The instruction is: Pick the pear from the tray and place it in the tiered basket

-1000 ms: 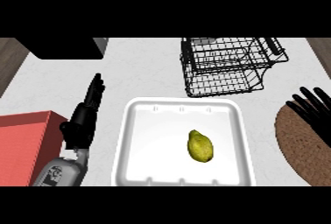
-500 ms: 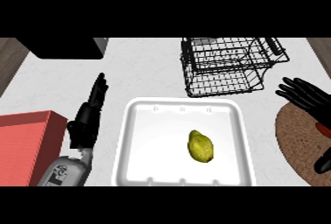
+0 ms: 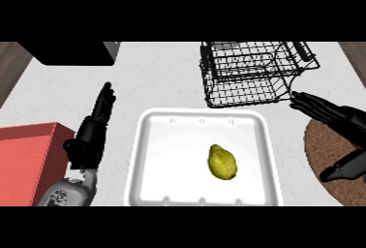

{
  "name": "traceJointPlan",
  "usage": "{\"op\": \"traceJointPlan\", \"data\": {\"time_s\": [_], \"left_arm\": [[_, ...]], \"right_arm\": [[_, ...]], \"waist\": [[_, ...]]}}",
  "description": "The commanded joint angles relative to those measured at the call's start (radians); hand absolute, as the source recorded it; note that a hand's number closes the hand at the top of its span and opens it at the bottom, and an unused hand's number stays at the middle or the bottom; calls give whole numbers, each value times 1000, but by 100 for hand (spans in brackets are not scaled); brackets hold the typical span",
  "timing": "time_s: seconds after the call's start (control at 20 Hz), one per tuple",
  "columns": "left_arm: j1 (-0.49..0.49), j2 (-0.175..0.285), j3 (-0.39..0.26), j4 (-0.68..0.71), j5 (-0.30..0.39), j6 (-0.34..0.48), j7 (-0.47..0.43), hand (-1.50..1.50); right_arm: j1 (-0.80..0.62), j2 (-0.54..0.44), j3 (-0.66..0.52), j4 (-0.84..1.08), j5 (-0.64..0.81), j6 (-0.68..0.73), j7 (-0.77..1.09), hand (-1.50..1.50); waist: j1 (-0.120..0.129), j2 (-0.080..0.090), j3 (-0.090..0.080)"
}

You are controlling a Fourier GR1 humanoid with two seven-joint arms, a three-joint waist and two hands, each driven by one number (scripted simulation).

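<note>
In the lower centre of the frame, a white tray (image 3: 170, 160) lies flat on the pale counter (image 3: 157, 72). It holds one yellow-green pear (image 3: 222, 162), which lies right of the tray's middle, long axis running roughly up and down the frame, apart from every rim.

At upper right stands the black wire tiered basket (image 3: 250, 72), its lower edge just above the tray's upper right corner. The pear is well apart from it.

At left, beside the tray's left rim, the left hand (image 3: 91, 133) shows with its fingers straight and together, pointing toward the top of the frame. It holds nothing and does not touch the tray.

At the right edge, the right hand (image 3: 334, 114) is spread, its fingers stretched toward the upper left and its thumb set well apart lower down. It holds nothing. Its fingertips are just beside the basket's lower right corner; whether they touch the wire cannot be told.

Under the right hand lies a round brown mat (image 3: 325, 150), right of the tray. A red box (image 3: 28, 160) fills the lower left, and a black block (image 3: 68, 52) sits at upper left.
</note>
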Motion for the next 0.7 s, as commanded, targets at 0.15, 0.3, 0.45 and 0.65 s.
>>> {"op": "traceJointPlan", "data": {"time_s": [0.15,0.3,0.45,0.65], "left_arm": [[-6,-15,28,53,2,-24,-43,0],[45,19,30,-42,2,-46,-9,0],[15,-19,15,-41,-48,2,48,0],[-10,-11,58,20,-19,-48,14,0]], "right_arm": [[9,-23,101,21,152,94,-192,-150],[58,-76,108,-6,181,90,-253,-150],[68,-33,181,-46,238,-2,-238,-150],[84,-60,234,3,363,-105,-385,-150]], "waist": [[-3,2,0],[-3,-1,0],[-7,-2,-1],[-8,0,-1]]}}
